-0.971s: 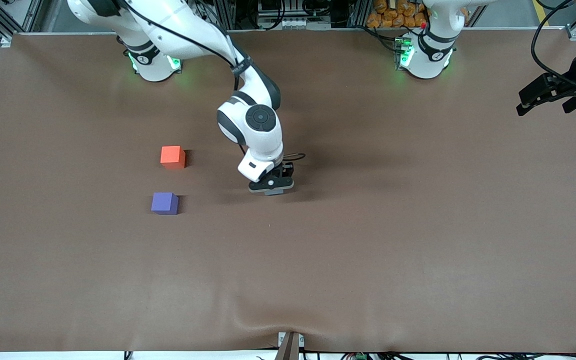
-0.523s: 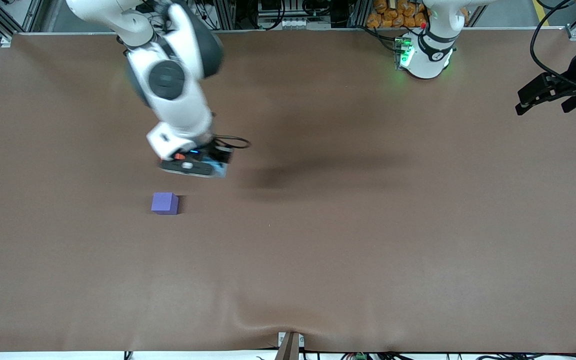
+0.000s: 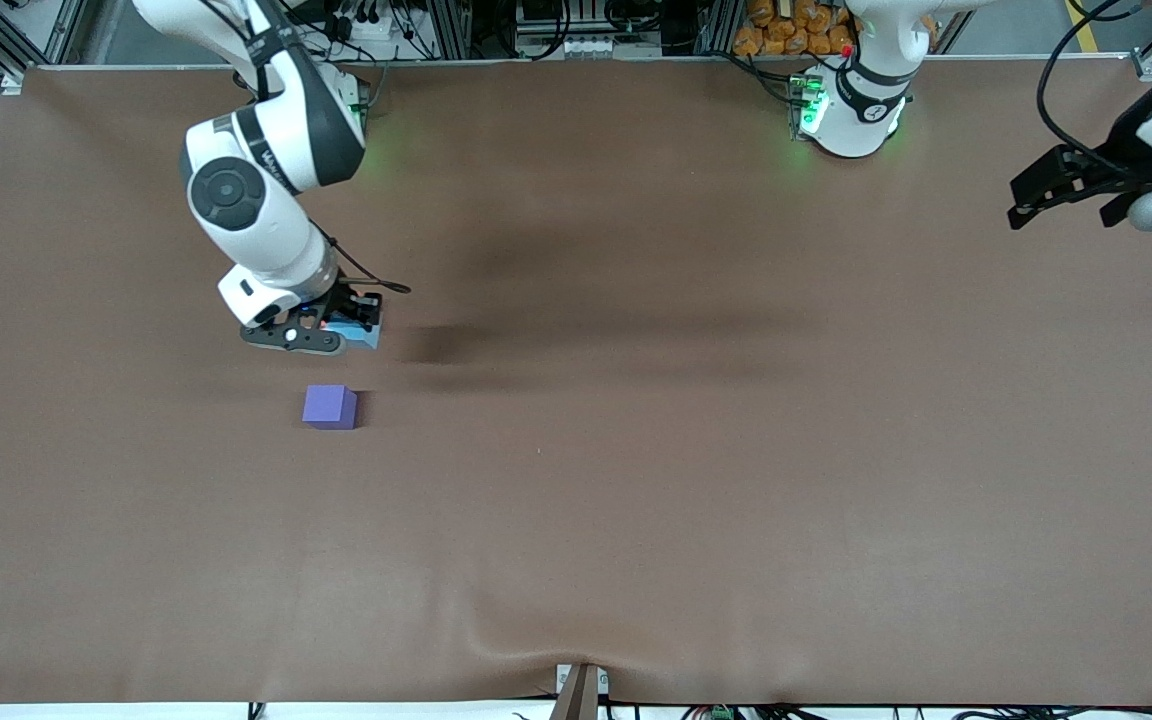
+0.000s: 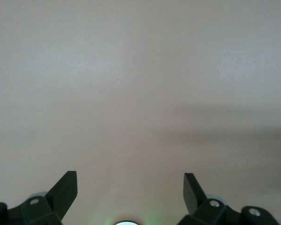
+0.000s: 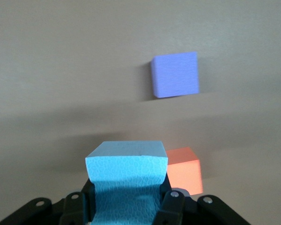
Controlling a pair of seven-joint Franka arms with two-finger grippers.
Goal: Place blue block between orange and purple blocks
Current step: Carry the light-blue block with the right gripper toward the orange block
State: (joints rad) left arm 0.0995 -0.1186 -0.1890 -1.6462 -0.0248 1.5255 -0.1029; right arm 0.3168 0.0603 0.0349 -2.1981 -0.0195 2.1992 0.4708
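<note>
My right gripper [image 3: 331, 335] is shut on the light blue block [image 3: 366, 333] and holds it in the air over the orange block, which it hides in the front view. In the right wrist view the blue block [image 5: 126, 180] sits squeezed between the fingers, with the orange block [image 5: 185, 172] on the table just beside and below it. The purple block [image 3: 329, 407] lies on the table nearer the front camera; it also shows in the right wrist view [image 5: 175, 74]. My left gripper [image 3: 1066, 190] is open and empty, waiting high over the left arm's end of the table.
The brown table cover [image 3: 696, 450] is bare apart from the blocks. The left wrist view shows only bare cover [image 4: 140, 93] between the open fingers.
My right arm has swung from the table's middle toward the right arm's end, carrying the blue block to above the orange block. The left arm has shifted only slightly.
</note>
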